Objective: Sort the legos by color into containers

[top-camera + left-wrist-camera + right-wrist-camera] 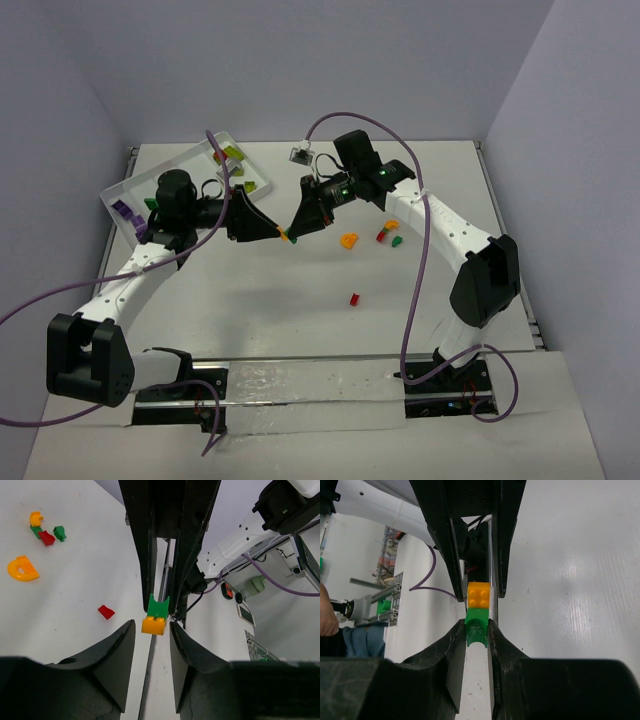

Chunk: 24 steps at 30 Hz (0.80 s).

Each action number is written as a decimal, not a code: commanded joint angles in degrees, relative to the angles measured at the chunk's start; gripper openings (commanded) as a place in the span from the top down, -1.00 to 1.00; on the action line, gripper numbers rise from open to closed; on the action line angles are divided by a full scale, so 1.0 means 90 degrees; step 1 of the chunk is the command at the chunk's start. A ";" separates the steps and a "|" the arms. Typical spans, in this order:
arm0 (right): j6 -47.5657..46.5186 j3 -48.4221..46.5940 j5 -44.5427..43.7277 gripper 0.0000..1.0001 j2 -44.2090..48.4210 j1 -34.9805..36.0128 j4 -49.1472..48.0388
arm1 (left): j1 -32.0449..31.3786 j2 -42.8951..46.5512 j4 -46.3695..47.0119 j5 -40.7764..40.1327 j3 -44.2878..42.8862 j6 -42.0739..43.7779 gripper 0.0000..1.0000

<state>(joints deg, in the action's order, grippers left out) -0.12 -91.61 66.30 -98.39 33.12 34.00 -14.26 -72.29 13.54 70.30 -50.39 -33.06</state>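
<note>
A green brick [477, 625] with an orange brick [479, 596] stuck to it hangs above the table between both grippers. My right gripper [477, 629] is shut on the green half. My left gripper [152, 627] faces it with one finger on each side of the orange brick [153, 625], small gaps still showing. In the top view the two grippers meet tip to tip, left gripper [272, 232] against right gripper [298, 228]. The white tray [215, 140] at the back left holds purple [125, 212], lime [232, 155] and yellow [245, 185] legos.
Loose legos lie right of the grippers: an orange arch piece [348, 240], a red brick [382, 236], a green brick [396, 242] and a lone red brick [353, 298] nearer the front. Purple cables loop over both arms. Walls close the table on three sides.
</note>
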 commanded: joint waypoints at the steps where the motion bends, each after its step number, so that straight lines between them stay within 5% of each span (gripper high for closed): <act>1: -0.0172 -0.0299 0.0221 1.00 0.0122 0.0079 0.0099 | -0.0046 -0.0053 0.0399 0.0001 -0.0212 -0.0135 0.27; 8: -0.0174 -0.0368 0.0174 1.00 0.0056 0.0061 0.0138 | -0.0046 -0.0034 0.0068 -0.0018 -0.0124 0.0185 0.47; 14: -0.0172 -0.0577 0.0080 1.00 0.0019 -0.0202 0.0168 | -0.0037 0.0034 -0.1640 -0.0046 -0.0202 0.1639 0.99; 24: -0.0083 -0.0825 0.0113 1.00 -0.0054 -0.0814 0.0137 | 0.0478 -0.0023 -0.3587 -0.0218 -0.0198 0.3482 1.00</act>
<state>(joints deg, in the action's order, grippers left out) -1.34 -96.30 65.77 -99.63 27.51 36.58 -12.95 -71.94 -9.77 68.00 -51.24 -11.24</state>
